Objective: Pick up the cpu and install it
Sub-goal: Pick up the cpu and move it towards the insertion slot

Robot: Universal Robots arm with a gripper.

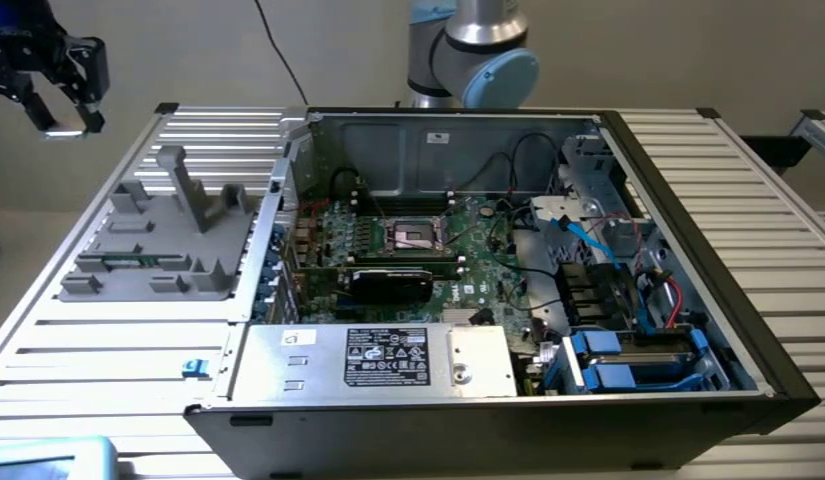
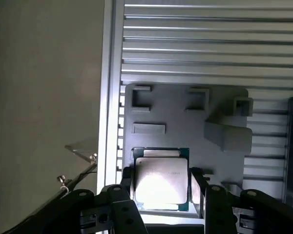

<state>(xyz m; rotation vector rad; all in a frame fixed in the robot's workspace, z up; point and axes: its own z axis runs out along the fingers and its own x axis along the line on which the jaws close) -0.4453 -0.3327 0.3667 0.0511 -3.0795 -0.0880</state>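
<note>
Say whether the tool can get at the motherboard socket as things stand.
Probably yes: the tool, gripping the cpu, hangs beside the open-topped case, and nothing covers the socket.

In the exterior view my gripper (image 1: 61, 112) is cut off at the left edge, and what sits between its fingers is too small to tell. On the wrist view the fingers (image 2: 125, 184) cover the cpu (image 2: 161, 175) sides, and the cpu hides part of the tray (image 2: 185, 112).

Quick count: one PC case (image 1: 439, 140), one grey tray (image 1: 119, 215), one chip (image 2: 161, 184), one gripper (image 2: 161, 175), one robot arm (image 1: 472, 50), one graphics card (image 1: 392, 283).
</note>
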